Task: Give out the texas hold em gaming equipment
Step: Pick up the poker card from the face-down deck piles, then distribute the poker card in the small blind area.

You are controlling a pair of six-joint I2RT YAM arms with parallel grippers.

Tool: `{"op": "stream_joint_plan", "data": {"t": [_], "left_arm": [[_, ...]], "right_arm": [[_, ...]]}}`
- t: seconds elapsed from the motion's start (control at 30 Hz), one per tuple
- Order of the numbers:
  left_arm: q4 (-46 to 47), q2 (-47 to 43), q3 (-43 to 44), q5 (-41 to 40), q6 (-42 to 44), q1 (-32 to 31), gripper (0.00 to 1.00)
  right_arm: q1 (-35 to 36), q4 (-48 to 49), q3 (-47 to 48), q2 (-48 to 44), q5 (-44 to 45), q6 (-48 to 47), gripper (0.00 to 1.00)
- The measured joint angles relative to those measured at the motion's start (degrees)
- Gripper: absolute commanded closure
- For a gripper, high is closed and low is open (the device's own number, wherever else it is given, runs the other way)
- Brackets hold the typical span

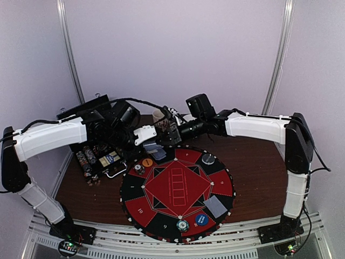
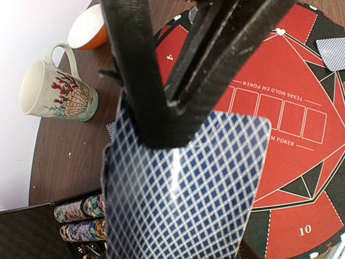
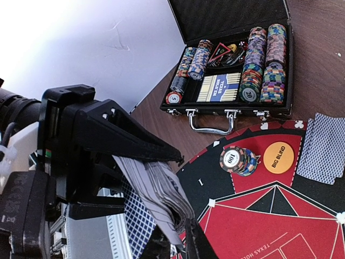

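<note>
A deck of blue-backed playing cards hangs over the mat's far left rim, and my left gripper is shut on it. Its black fingers lie across the top card. My right gripper reaches in from the right and is shut on the lower edge of the fanned deck. On the mat lie a chip stack, an orange Big Blind disc and two face-down cards. A dark disc, a blue disc, another chip stack and a card sit around the rim.
The round red-and-black mat fills the table's middle. An open black case with chip rows stands at the far left. A painted mug and an orange bowl stand behind the mat.
</note>
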Motion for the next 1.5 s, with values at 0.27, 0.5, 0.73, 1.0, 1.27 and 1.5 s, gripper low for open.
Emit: {"op": "stream_joint_plan", "data": {"t": [0.27,0.5,0.73,1.0,1.27,1.5], "left_arm": [[0.1,0.0,-0.7,-0.6,0.0,0.0,0.55],[0.2,0.0,-0.8,-1.2,0.0,0.0,0.55],[0.2,0.0,-1.4,-2.7,-1.0,1.4,0.55],[0.7,0.1,-1.4,-5.0,-4.7,4.3,0.55],[1.7,1.2,-1.4,-5.7,-6.8,4.9,0.55],[2.2,1.9,-1.4,-5.5,-6.9,5.0,0.55]], "right_arm": [[0.0,-3.5,1.0,-0.3,0.8,-1.1,1.0],[-0.2,-7.8,2.3,-1.4,2.8,-2.8,1.0],[-2.1,-12.5,3.4,-4.6,6.7,-2.4,1.0],[-4.5,-14.9,-5.7,-19.4,19.5,4.7,1.0],[-3.5,-13.7,-42.9,-43.5,34.2,25.9,1.0],[2.8,-17.2,-56.0,-52.3,40.0,39.8,1.0]]}}
